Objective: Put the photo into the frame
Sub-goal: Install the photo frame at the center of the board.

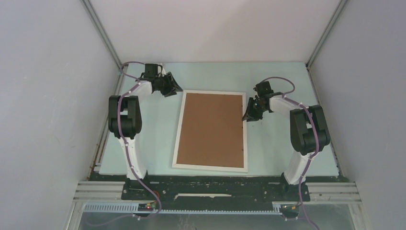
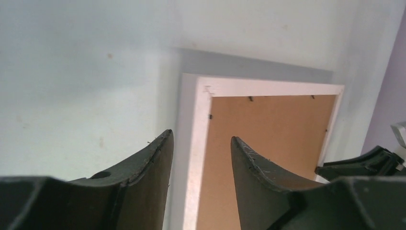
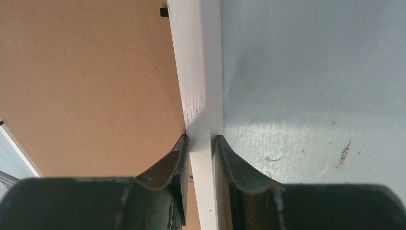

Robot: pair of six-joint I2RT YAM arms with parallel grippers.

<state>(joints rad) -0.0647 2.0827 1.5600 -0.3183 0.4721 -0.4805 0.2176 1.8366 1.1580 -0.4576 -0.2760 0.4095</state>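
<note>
The frame [image 1: 215, 92] is lying on the tabletop [image 1: 277, 143], backing board [image 1: 211, 129] up; the photo is not showing. The right pincer [image 3: 201, 139] is clamping its rail at 2 o'clock; the left pincer [image 2: 201, 134] is hovering open, empty, at 11 o'clock. The frame is looking light, stiff and slippery, so gripping the rails seems safest.

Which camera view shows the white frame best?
The top external view: the whole frame lies with its backing board up. The left wrist view shows only one corner; the right wrist view only a stretch of rail clamped by the right gripper.
</note>
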